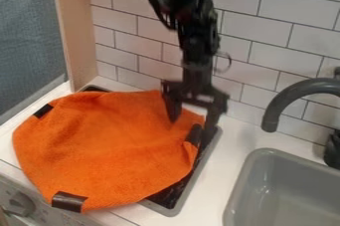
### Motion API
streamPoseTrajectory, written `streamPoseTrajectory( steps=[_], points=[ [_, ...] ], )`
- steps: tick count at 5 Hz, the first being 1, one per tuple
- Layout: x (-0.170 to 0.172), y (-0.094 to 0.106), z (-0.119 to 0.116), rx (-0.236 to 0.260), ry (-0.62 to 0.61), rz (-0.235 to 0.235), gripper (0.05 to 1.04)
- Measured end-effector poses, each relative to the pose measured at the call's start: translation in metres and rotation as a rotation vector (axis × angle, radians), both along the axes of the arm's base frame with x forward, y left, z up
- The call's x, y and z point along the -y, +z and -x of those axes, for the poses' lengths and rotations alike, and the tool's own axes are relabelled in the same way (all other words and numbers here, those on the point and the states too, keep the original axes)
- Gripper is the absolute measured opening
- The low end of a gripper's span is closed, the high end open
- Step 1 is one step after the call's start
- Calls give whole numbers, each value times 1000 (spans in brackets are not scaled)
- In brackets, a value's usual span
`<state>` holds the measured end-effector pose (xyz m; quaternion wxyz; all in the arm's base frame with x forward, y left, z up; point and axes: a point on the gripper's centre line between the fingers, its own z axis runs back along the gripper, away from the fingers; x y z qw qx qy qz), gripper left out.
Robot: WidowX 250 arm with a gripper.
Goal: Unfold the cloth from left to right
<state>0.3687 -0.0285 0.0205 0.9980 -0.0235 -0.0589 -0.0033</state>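
Note:
The orange cloth (110, 145) lies spread over the dark stove top (174, 195), covering most of it, with dark patches at its left, bottom and right edges. At the cloth's upper right, the black gripper (191, 120) hangs down with its fingers apart. One finger is over the orange fabric and the other is beside the dark patch on the right edge. Whether the fingertips touch the cloth, I cannot tell.
To the right is a grey sink (266, 180) with a dark curved faucet (292, 95) above it. White tiled wall (266, 41) stands behind, and a wooden panel (74, 26) rises at the left. A knob (20, 203) is at the lower left front.

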Motion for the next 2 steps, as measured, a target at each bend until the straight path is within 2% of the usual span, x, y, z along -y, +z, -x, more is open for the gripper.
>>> streamPoseTrajectory(
  steps=[1,2],
  points=[
    [-7,15,6,29,-2,-5,998],
    [-7,15,6,28,-1,-4,998]
  ],
)
